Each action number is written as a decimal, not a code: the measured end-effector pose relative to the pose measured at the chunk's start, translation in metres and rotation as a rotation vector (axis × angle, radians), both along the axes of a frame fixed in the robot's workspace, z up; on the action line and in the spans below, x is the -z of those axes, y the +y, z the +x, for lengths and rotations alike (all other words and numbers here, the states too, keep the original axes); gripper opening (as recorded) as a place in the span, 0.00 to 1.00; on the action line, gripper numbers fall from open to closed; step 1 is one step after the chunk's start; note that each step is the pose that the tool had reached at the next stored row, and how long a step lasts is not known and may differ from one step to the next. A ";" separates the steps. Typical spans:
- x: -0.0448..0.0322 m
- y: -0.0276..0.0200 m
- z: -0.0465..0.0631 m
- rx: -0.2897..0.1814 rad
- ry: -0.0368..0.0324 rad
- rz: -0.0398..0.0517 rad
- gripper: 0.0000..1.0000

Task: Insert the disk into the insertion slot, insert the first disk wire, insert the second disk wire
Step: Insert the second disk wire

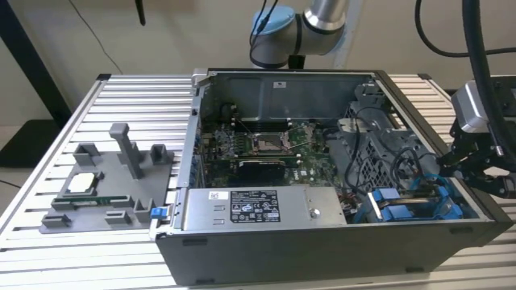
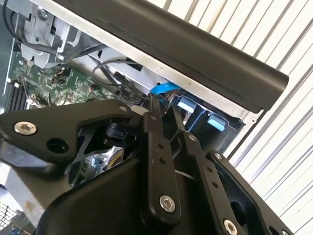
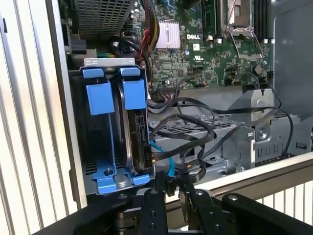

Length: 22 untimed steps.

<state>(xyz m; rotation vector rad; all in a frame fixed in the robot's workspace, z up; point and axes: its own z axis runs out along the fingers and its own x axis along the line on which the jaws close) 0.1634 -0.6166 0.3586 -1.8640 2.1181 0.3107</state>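
The jaws (image 3: 172,188) hung at the open computer case's (image 1: 322,254) edge beside the drive bay, at about four o'clock in the exterior view (image 1: 472,172). In both wrist views the two black fingers (image 2: 157,147) stood close together, pinching a small dark connector at the end of a wire (image 3: 168,164), just beside the rear edge of the disk (image 3: 139,132).

The disk sat upright inside the insertion slot (image 3: 110,63), its blue carrier tabs (image 3: 133,93) level with those of the neighbouring carrier (image 3: 100,98); in the exterior view the slot lay at the case's five o'clock corner (image 1: 411,205). Black cables (image 3: 195,122) looped from the bay toward the green motherboard (image 3: 205,54). The silver power supply box (image 1: 258,208) lay along the case's near edge. On the ribbed desk (image 1: 105,254) at nine o'clock stood a grey fixture (image 1: 113,181) with small parts.
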 end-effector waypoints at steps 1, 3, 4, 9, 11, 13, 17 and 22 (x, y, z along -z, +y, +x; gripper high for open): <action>0.0001 -0.0009 0.000 0.004 0.0000 0.0004 0.00; 0.0000 -0.0016 0.000 0.006 0.0000 0.0003 0.00; 0.0000 -0.0017 0.000 0.006 0.0000 0.0003 0.00; 0.0002 -0.0021 -0.001 0.006 0.0000 0.0006 0.00; -0.0001 -0.0019 -0.002 0.006 0.0000 0.0003 0.00; -0.0016 -0.0008 -0.004 0.006 -0.0003 0.0006 0.00; -0.0097 0.0036 -0.010 0.007 -0.0031 0.0004 0.00; -0.0247 0.0073 -0.016 0.007 -0.0034 0.0005 0.00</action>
